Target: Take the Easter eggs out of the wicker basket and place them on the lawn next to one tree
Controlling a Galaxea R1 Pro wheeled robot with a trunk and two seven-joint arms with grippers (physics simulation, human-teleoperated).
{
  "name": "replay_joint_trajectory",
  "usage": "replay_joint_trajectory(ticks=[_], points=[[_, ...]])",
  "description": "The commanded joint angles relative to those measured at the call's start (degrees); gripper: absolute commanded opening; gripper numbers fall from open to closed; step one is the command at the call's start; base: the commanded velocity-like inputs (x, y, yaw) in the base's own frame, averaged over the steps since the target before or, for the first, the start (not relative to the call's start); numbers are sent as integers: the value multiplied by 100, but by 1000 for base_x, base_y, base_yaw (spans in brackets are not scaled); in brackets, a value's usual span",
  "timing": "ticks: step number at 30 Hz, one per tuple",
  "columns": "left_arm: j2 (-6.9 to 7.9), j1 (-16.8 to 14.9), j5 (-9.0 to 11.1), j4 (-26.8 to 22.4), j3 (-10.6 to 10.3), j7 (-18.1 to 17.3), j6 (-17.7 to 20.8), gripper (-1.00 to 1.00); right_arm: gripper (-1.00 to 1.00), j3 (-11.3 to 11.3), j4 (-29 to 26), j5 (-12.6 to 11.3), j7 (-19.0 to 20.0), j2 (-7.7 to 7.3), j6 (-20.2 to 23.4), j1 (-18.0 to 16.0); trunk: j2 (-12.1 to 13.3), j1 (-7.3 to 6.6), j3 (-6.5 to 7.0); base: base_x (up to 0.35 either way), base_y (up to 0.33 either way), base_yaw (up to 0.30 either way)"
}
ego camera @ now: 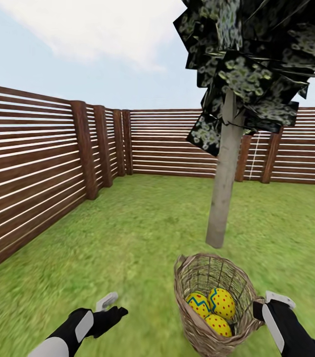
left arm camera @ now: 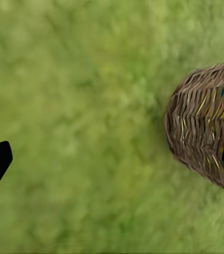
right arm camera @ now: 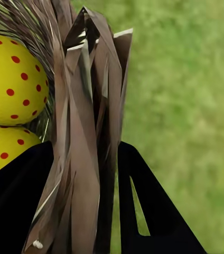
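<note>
Small round tan-brown wicker basket (ego camera: 216, 302) with three bright yellow Easter eggs (ego camera: 213, 310), still short of the grey-trunked tree (ego camera: 225, 173), held above the green lawn (ego camera: 128, 238); right gripper (right arm camera: 106, 174) clamps its rim; left gripper (ego camera: 109, 308) spread, empty; risk: basket tips, eggs roll off.

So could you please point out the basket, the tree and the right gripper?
basket (ego camera: 193, 325): head view, woven side wall.
tree (ego camera: 225, 188): head view, mid trunk.
right gripper (right arm camera: 93, 201): right wrist view, between fingers at the basket rim.
</note>
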Motion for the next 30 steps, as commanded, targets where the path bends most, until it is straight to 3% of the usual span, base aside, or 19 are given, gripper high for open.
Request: replay_joint_trajectory(ticks=[1,9,30], points=[[-2,-1,44,20,20,5,45,100,-100,5,-9,-80,-40,-1,8,-4,-3,2,-6,322,0,0],[-2,-1,51,67,20,4,45,100,-100,5,-9,-80,-40,-1,8,-5,-3,2,-6,317,-111,0],[-9,-1,55,172,20,5,-16,100,-100,5,-9,-80,-40,8,8,-6,-3,2,-6,238,-254,0]])
